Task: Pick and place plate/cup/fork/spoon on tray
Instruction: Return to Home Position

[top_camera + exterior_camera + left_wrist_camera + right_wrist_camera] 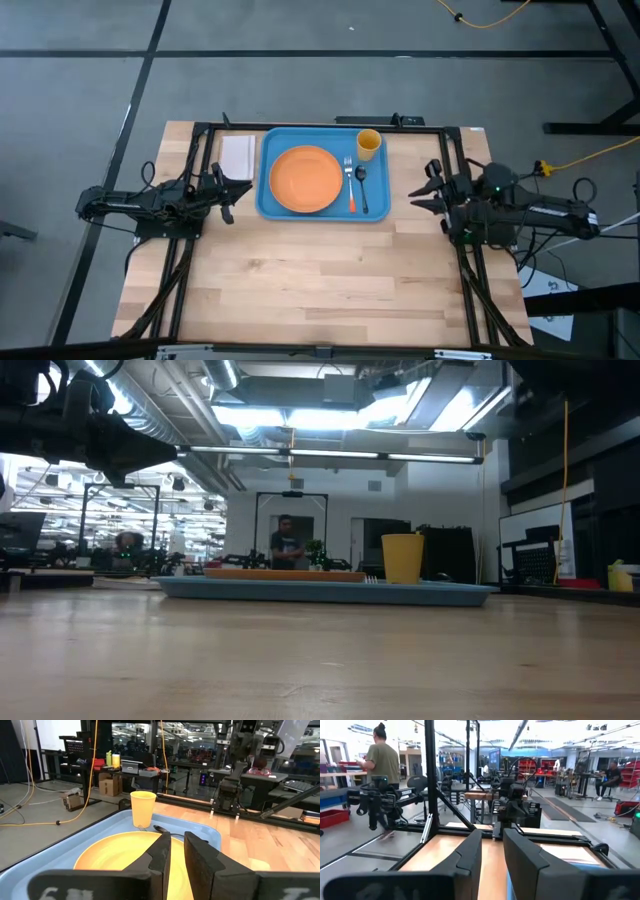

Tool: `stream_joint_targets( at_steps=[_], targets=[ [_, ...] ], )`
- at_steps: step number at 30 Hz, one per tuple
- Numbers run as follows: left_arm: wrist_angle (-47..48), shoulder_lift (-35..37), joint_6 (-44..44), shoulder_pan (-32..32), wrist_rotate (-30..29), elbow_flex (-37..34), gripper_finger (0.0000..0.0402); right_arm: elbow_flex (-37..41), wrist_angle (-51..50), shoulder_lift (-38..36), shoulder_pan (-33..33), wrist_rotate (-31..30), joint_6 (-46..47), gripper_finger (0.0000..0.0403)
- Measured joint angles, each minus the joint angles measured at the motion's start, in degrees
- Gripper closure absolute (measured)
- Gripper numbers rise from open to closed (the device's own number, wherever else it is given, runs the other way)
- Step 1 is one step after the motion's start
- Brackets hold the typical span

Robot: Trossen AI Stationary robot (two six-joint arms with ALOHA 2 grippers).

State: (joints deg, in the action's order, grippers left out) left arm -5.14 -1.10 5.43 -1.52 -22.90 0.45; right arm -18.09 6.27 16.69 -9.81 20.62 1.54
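The blue tray [275, 205] lies at the table's far middle. On it rest the orange plate [305, 179], the fork [350, 186] with its orange-red handle toward the near side, the dark spoon [362, 186] beside it, and the yellow cup [368, 143] upright in the far right corner. My left gripper [238, 190] hovers just left of the tray, its fingers a narrow gap apart, empty. My right gripper [418, 190] hovers just right of the tray, also slightly open and empty. The left wrist view shows the plate [115, 855] and the cup [143, 808].
A white rectangular pad [238, 155] lies left of the tray at the far left. The near half of the wooden table [320, 280] is bare wood. Black frame rails run along the table's left, right and far sides. A person [380, 760] stands in the room beyond.
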Motion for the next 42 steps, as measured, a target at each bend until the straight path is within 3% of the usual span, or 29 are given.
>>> stream_joint_targets(
  at_steps=[10, 20, 34, 38, 42],
  targets=[
    [0.02, -0.01, 0.0, 0.0, 0.0, 0.01, 0.0354, 7.82, 0.04, -11.98, 3.88, -0.04, 1.05, 0.0317],
    [0.01, -0.01, 0.0, 0.0, -0.01, 0.01, 0.0354, 11.4, -0.02, -16.68, 4.41, -0.07, 2.35, 0.0317],
    [0.0, -0.02, 0.0, 0.0, 0.0, 0.0, 0.0354, 13.21, 0.14, -16.65, 8.14, -0.09, 2.54, 0.0317],
    [0.0, 0.0, 0.0, 0.0, 0.0, 0.02, 0.0354, 17.46, 6.98, -16.66, 8.59, -0.11, 2.51, 0.0317],
    [0.0, -0.02, 0.0, 0.0, 0.0, 0.02, 0.0354, 17.67, 7.42, -16.68, 9.04, -0.38, 2.64, 0.0317]
  ],
)
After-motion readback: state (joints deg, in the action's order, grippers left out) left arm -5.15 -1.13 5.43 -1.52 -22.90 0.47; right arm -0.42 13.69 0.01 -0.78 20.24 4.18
